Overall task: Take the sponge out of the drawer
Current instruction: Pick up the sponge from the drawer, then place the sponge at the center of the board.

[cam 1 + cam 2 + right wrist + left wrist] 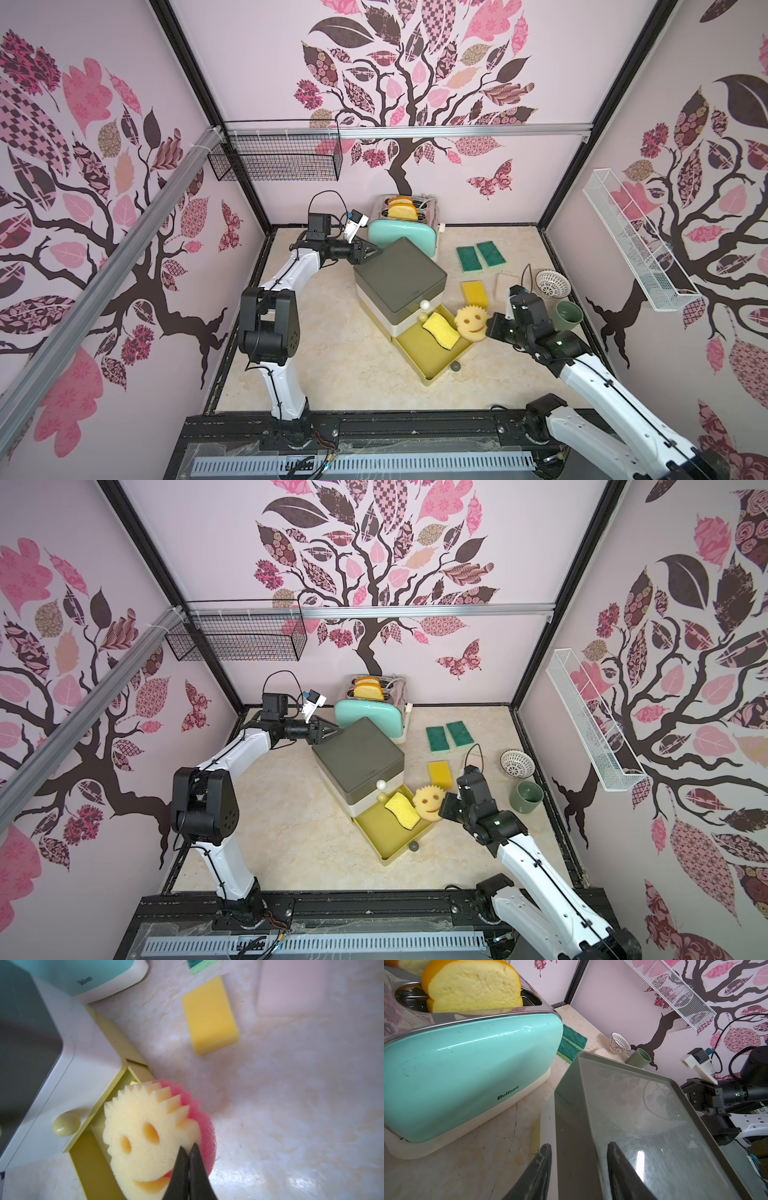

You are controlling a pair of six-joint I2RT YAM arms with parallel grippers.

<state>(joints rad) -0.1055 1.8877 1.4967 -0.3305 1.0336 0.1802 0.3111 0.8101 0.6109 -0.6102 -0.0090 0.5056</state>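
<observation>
Right wrist view: smiley sponge pinched at its edge

Right gripper (188, 1148) has its fingers pressed together on the rim of the smiley sponge (145, 1134), which sits over the side wall of the open yellow drawer (428, 353). Left gripper (578, 1169) clamps the corner of the grey drawer unit (399, 270), one finger on either side of its edge.

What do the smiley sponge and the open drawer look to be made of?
Smiley sponge: soft porous foam, matte pale yellow over a coarser pink layer; fine pores show.
Open drawer: probably moulded plastic, smooth olive-yellow with a slight sheen.
</observation>
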